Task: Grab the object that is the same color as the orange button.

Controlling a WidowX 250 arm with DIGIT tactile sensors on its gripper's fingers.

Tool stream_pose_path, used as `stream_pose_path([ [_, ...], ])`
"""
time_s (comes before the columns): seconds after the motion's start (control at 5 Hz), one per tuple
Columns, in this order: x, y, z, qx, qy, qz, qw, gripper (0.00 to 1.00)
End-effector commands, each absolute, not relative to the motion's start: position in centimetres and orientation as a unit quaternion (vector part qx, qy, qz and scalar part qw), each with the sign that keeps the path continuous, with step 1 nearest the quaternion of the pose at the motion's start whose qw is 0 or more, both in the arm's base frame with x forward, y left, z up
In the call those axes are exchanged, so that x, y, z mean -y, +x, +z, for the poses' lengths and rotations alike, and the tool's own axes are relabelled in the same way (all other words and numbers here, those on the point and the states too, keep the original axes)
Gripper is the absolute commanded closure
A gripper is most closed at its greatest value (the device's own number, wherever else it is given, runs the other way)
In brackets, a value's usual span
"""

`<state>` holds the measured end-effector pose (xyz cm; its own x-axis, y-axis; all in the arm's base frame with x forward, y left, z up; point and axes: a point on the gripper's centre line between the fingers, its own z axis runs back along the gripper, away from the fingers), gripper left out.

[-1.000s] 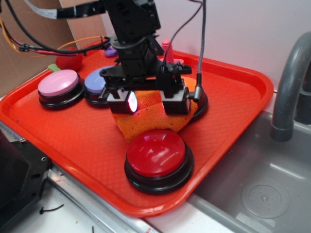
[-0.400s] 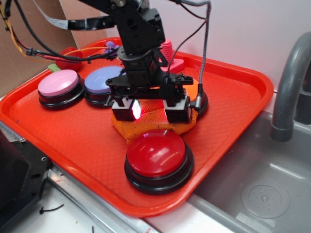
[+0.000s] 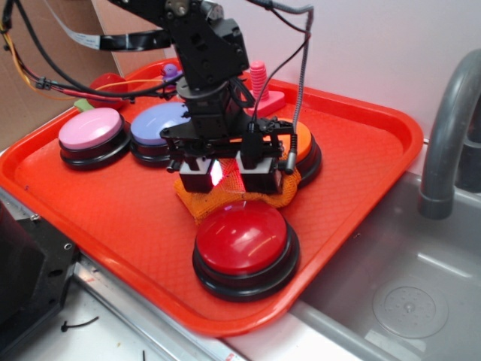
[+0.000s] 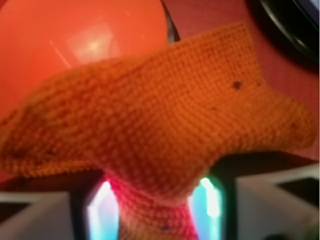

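Note:
The orange knitted cloth [image 3: 225, 197] lies bunched on the red tray [image 3: 361, 165] between the red button and the orange button [image 3: 302, 141]. My gripper [image 3: 224, 177] sits straight down on it, fingers closed in from both sides. In the wrist view the cloth [image 4: 150, 125] fills the frame, and a fold of it is pinched between the two lit pads [image 4: 102, 210]. The orange button [image 4: 75, 45] shows glossy at the top left there. In the exterior view that button is partly hidden behind the gripper.
A red dome button [image 3: 244, 242] stands right in front of the cloth. Purple [image 3: 161, 128] and pink [image 3: 92, 134] buttons sit to the left. A pink ridged peg [image 3: 259, 77] and small toys lie at the tray's back. A sink with a grey faucet [image 3: 451, 128] is on the right.
The fingers have come together from wide apart, squeezing the cloth into a fold. The gripper has sunk slightly onto the cloth.

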<state>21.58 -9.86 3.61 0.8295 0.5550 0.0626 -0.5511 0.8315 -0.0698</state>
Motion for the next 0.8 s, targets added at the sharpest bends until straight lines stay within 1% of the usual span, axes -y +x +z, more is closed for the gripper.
stream_pose_path([
  [0.0,9.2,22.3,4.5,0.059,-0.032,0.298,0.952,1.0],
  [0.2,9.2,22.3,4.6,0.063,-0.029,0.298,0.952,1.0],
  [0.4,9.0,22.3,6.2,0.035,-0.064,0.237,0.969,1.0],
  [0.6,8.1,22.5,9.4,0.037,-0.061,0.193,0.979,1.0],
])
